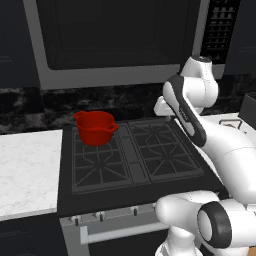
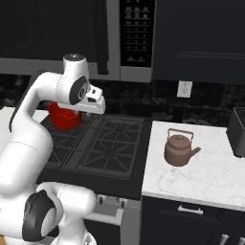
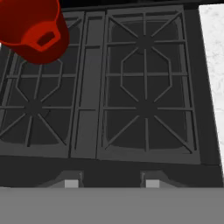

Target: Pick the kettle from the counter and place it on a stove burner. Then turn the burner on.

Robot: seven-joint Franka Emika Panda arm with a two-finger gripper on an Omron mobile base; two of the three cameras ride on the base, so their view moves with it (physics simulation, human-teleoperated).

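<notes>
**Kettle Waits to the Right as Arm Hangs Over the Cooktop**

I hold the white arm's hand [image 2: 91,103] above the black cooktop [image 1: 132,165], its camera looking straight down on the square black cast-iron burner grates [image 3: 146,83]. The small squat copper-brown metal kettle [image 2: 179,148] stands upright on the white marble bench [image 2: 206,167] to the right of the stove, well apart from the hand and untouched. Its short spout points right, away from the cooktop, and its thin arched handle runs along roughly that same left-to-right line, as far as I can tell. A red two-handled pot [image 1: 96,127] occupies the rear left grate; the remaining grates are bare. I cannot tell how the jaws stand, since the fingertips are not clear in any view. By my reading the pick has not begun: the one fact that matters is that the kettle lies to the hand's right, across the stove's edge, so the arm must swing right and descend over the handle.
</notes>
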